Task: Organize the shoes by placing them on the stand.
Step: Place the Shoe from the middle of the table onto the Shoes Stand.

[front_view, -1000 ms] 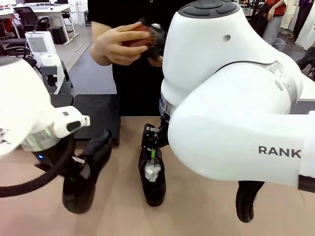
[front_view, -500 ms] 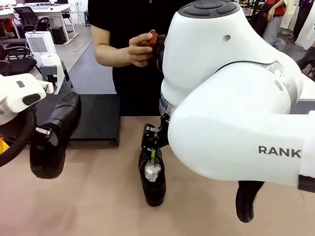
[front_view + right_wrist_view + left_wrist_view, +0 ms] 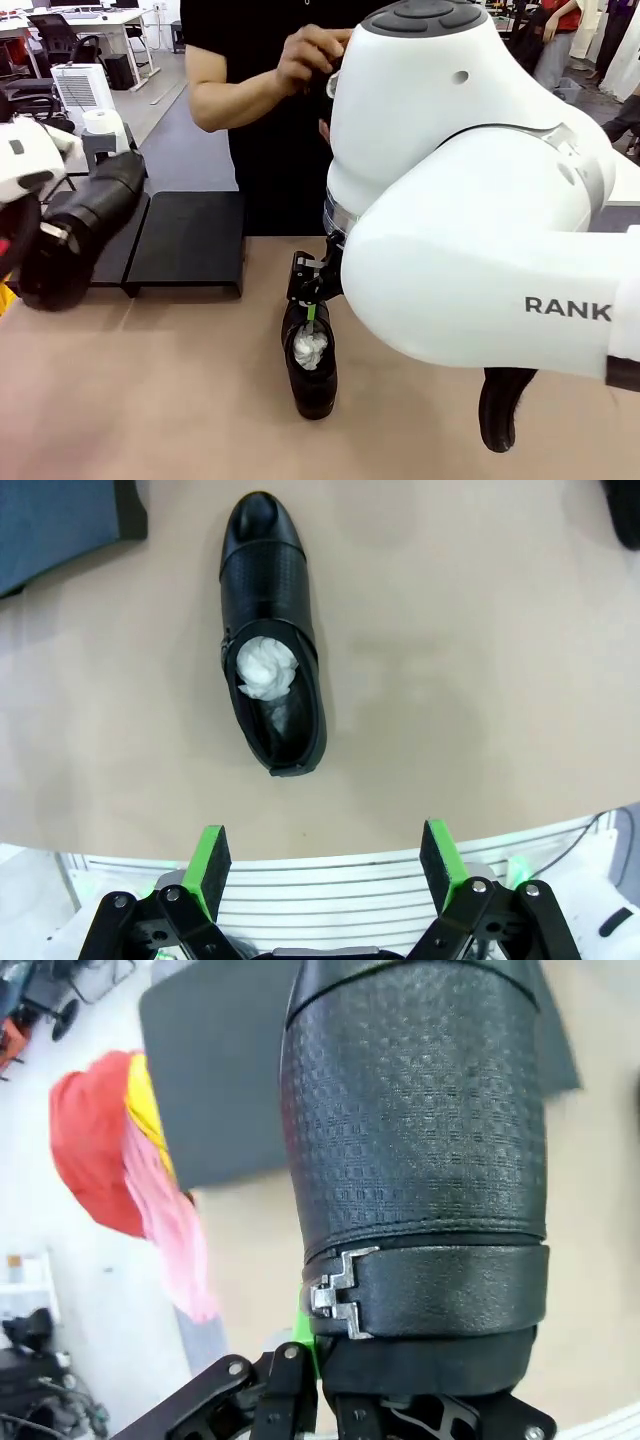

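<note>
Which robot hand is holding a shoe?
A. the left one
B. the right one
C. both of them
A: the left gripper is shut on the rim of one shoe, held in the air, while the right gripper is open above another shoe lying on the table.

Open workroom beyond a tan desk (image 3: 200,400).
Grey floor (image 3: 185,150) reaches white tables (image 3: 100,20) with black office chairs (image 3: 55,35); a white grilled unit (image 3: 82,88) stands at left, a paper roll (image 3: 100,122) before it; red, yellow and pink cloth (image 3: 100,1150) off the desk's edge.
</note>
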